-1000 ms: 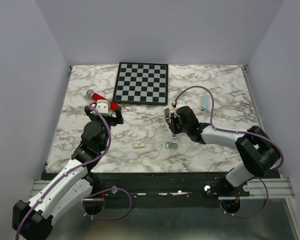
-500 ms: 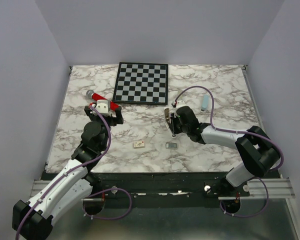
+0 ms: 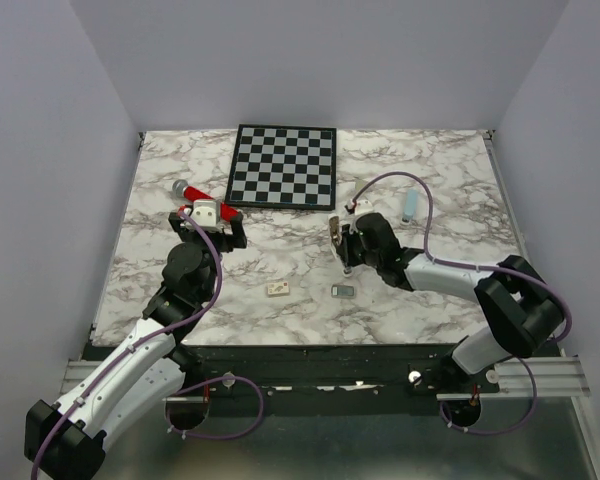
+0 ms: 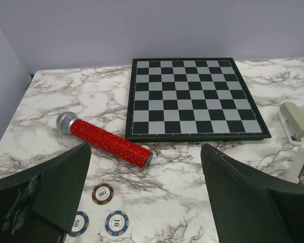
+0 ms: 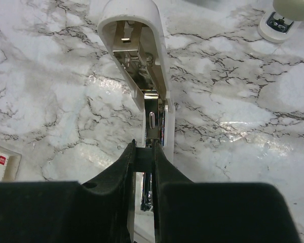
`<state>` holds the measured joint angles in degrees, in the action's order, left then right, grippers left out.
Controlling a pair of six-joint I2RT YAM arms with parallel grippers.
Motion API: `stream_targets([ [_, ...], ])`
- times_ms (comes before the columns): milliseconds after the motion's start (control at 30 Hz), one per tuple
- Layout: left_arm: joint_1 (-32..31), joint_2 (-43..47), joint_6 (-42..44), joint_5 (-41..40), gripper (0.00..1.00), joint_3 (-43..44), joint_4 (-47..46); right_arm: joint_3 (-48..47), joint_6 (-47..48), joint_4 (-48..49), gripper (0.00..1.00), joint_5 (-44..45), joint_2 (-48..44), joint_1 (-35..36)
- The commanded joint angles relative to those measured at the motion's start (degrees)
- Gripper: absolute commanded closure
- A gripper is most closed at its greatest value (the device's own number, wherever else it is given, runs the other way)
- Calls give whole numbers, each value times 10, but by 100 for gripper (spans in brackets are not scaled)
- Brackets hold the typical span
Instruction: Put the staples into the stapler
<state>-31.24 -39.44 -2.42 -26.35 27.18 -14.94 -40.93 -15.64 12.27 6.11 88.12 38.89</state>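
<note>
The white stapler (image 3: 335, 228) lies hinged open at mid-table. In the right wrist view its lid (image 5: 134, 40) is tipped back and the metal magazine (image 5: 153, 109) is bare. My right gripper (image 3: 345, 250) (image 5: 144, 149) is shut on the near end of that magazine. The staples (image 3: 343, 290), a small silvery-grey block, lie on the table just in front of the stapler, apart from it, and are out of the right wrist view. My left gripper (image 3: 208, 222) (image 4: 152, 202) is wide open and empty, above several poker chips (image 4: 102, 193).
A red glitter microphone (image 4: 106, 142) (image 3: 192, 193) lies by my left gripper. The chessboard (image 3: 283, 165) sits at the back. A second, pale stapler (image 3: 410, 205) (image 5: 286, 15) lies at the right. A small cream box (image 3: 277, 289) (image 5: 0, 162) is left of the staples.
Almost nothing: the right forearm has shifted very slightly, with its gripper still on the stapler. The left arm has not moved.
</note>
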Motion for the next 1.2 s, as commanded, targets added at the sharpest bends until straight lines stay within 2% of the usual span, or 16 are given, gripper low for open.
stream_targets([
  [0, 0, 2, -4, 7, 3, -6, -8, 23, -8, 40, 93, 0, -23, -2],
  [233, -2, -2, -9, 12, 3, -5, -10, 68, -13, 48, 93, 36, -72, -2],
  [333, -5, -4, -11, 13, 3, -5, -8, 69, -29, -4, 93, 61, -104, -2],
  [467, -10, -4, -11, 14, 3, -2, -4, 66, -71, -119, 93, 84, -137, -2],
  [567, -14, -4, -11, 14, 3, -3, -4, 57, -120, -213, 93, 90, -150, -2],
  [700, -20, -5, -9, 14, 3, -2, -3, 55, -186, -290, 92, 88, -155, -2],
  [1167, -30, 0, -4, 9, 3, -3, -4, 51, -206, -333, 83, 100, -109, -2],
])
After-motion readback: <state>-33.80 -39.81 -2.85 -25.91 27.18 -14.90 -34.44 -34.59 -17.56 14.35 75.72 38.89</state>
